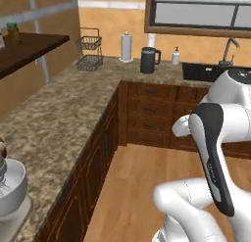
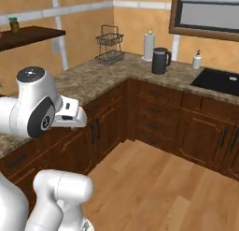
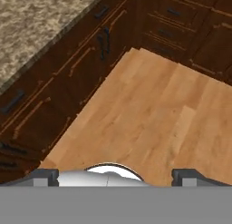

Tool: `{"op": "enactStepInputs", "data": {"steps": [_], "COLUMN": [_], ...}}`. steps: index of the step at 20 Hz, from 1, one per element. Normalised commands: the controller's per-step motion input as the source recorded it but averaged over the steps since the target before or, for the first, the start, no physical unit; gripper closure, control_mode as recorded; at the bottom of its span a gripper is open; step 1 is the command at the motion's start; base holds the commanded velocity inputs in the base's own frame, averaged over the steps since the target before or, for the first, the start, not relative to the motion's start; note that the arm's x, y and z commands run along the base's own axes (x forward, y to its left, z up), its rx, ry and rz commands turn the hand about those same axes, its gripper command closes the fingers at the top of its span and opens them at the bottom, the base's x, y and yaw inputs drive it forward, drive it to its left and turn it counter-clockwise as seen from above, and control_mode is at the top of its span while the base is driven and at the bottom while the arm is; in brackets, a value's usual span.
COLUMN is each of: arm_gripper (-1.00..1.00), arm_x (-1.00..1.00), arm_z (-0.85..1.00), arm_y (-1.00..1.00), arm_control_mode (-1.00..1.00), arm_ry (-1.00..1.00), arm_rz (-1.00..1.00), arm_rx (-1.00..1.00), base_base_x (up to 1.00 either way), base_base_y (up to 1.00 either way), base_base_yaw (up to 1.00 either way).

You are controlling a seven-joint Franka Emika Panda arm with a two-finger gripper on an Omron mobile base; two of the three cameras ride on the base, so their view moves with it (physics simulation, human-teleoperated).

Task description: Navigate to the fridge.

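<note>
The pincer (image 3: 116,177) hangs spread apart with nothing between its tips, aimed down at the wooden floor (image 3: 154,114) in the corner of dark brown cabinets (image 3: 68,78). Above them runs a speckled stone worktop (image 1: 63,113) carrying a wire basket (image 1: 89,50), a paper-towel roll (image 1: 126,46), a black kettle (image 1: 148,60) and a soap bottle (image 1: 175,56) near the black sink (image 2: 219,83). No fridge stands among these.

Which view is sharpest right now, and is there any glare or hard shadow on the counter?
Right base view: sharpest, kettle crisp. Left base view: slightly soft, granite counter evenly lit, no glare. Hand view: floor flat-lit, tool tips apart, casting no shadow.
</note>
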Motion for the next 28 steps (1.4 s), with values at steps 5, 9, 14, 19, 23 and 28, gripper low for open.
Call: {"op": "enactStepInputs", "data": {"steps": [5,9,14,19,23,28], "arm_gripper": [-1.0,-1.0,-1.0,-1.0,-1.0,-1.0], "arm_x": [0.0,0.0,0.0,0.0,0.0,0.0], "arm_z": [0.0,0.0,0.0,0.0,0.0,0.0], "arm_y": [0.0,0.0,0.0,0.0,0.0,0.0], "arm_control_mode": [1.0,1.0,1.0,1.0,1.0,1.0], "arm_ry": [0.0,0.0,0.0,0.0,0.0,0.0], "arm_rz": [0.0,0.0,0.0,0.0,0.0,0.0], "arm_rx": [0.0,0.0,0.0,0.0,0.0,0.0], "base_base_x": [0.0,0.0,0.0,0.0,0.0,0.02], "base_base_y": [0.0,0.0,-0.03,-0.02,0.0,-0.03], "base_base_yaw": [-1.0,-1.0,-0.98,-0.99,-1.0,-0.96]}}
